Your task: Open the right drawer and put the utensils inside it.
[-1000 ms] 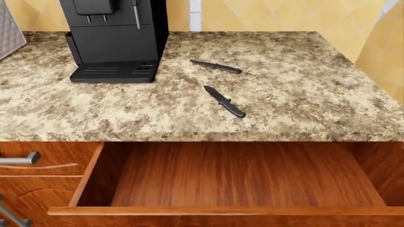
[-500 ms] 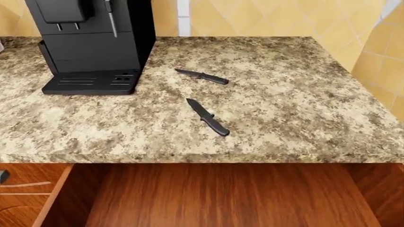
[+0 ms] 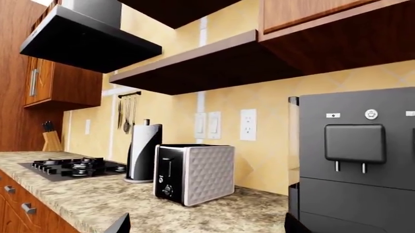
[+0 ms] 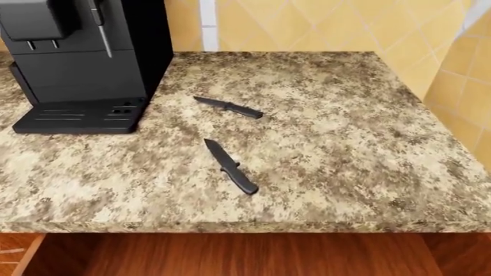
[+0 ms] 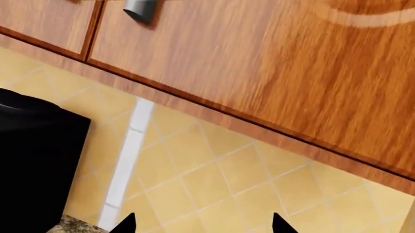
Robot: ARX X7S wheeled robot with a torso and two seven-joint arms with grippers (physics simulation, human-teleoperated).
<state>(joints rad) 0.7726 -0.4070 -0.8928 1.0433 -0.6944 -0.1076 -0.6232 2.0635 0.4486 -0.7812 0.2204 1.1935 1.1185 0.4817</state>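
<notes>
From your head camera, the black coffee machine (image 4: 84, 57) stands at the far left of the granite countertop (image 4: 345, 149). Right of it lie the two knives, apart from each other: the far knife (image 4: 227, 107) near the machine's base, the near knife (image 4: 230, 167) closer to the counter's front edge. Below that edge, the right drawer (image 4: 230, 256) stands open, its bare wood interior showing. Your left gripper (image 3: 204, 225) and right gripper (image 5: 202, 225) both have their fingertips spread wide, holding nothing.
</notes>
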